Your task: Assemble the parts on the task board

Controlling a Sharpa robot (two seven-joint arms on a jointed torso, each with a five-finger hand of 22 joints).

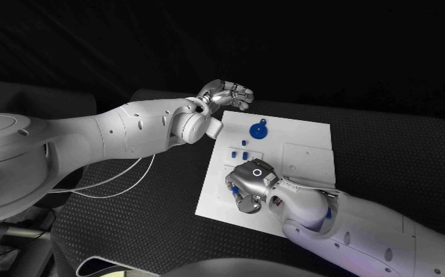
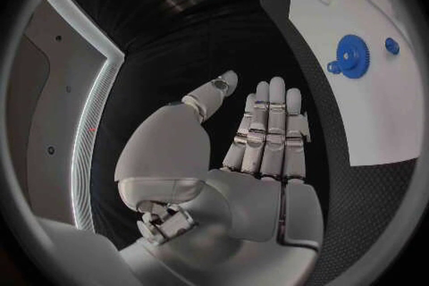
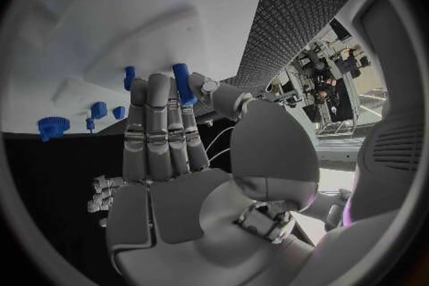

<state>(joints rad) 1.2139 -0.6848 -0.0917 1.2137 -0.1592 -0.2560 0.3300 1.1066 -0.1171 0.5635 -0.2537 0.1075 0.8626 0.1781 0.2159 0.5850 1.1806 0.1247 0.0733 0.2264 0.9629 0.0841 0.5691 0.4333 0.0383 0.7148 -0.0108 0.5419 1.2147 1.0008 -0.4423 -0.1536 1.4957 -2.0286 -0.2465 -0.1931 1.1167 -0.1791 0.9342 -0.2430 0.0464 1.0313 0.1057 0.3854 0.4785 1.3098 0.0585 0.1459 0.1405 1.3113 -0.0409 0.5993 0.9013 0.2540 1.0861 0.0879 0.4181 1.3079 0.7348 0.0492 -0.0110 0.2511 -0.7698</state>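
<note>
Two silver hands at work over the white task board (image 1: pixel 306 161): right hand (image 1: pixel 249 187) low over the board's near left portion, pinching a small blue peg (image 3: pixel 183 83) between thumb and fingertip, the other fingers extended straight beside it; left hand (image 1: pixel 226 94) held off the board's far left corner, fingers together and extended, holding nothing. Just past the right hand, a cluster of small blue parts (image 1: pixel 239 155) standing near the board's left edge; farther along, a blue gear (image 1: pixel 258 130) lying flat near the far end, seen also in the left wrist view with a small blue stud (image 2: pixel 392 46) close beside it. Judged to be mid-placement of the pinched peg. Best done by keeping the peg upright, lining it squarely over its seat before lowering, pressing straight down without twisting, and letting go only once seated; care needed not to brush the neighbouring pieces with the extended fingers. Exact seat hidden beneath the hand.
</note>
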